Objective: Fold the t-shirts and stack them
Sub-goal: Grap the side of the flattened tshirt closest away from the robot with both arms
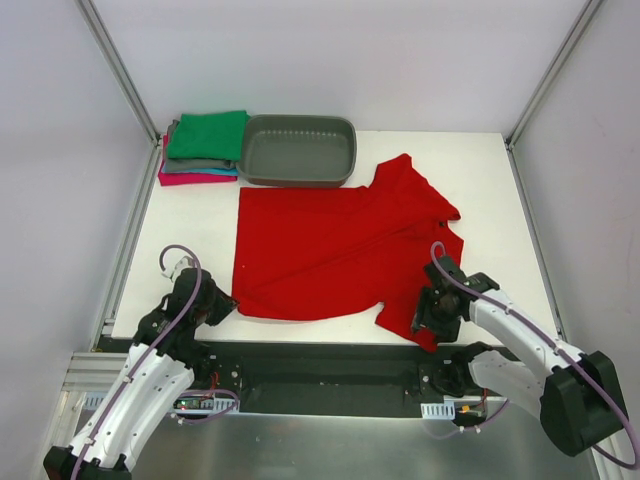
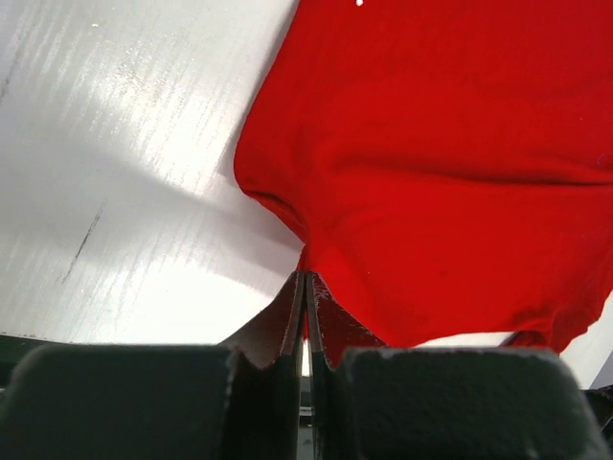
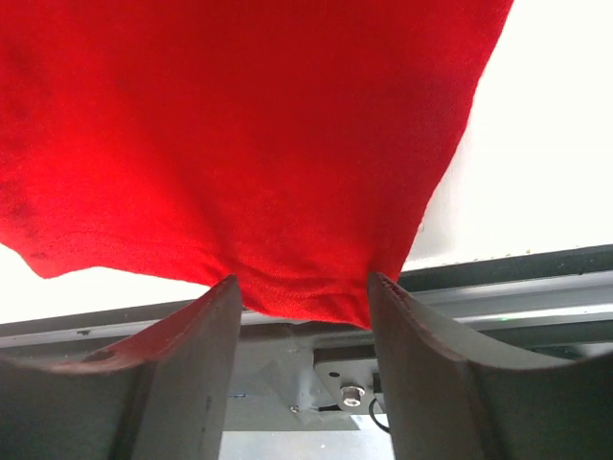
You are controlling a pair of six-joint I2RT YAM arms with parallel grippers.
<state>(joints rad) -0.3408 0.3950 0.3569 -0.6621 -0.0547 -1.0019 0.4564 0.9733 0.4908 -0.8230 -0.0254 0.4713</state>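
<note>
Left fingers (image 2: 273, 335) pinch the red t-shirt's (image 1: 320, 245) near corner; right fingers (image 3: 192, 364), apart astride the hem, should clamp deep before lifting.

A robotics lab test cell: a white table (image 1: 190, 240) boxed in by plain white panels (image 1: 60, 120) on aluminium struts (image 1: 118, 68), with a left arm (image 1: 145, 380) and a right arm (image 1: 520, 335), both trailing cables, bolted to a black metal rail (image 1: 320, 370) along the table's near edge.
</note>
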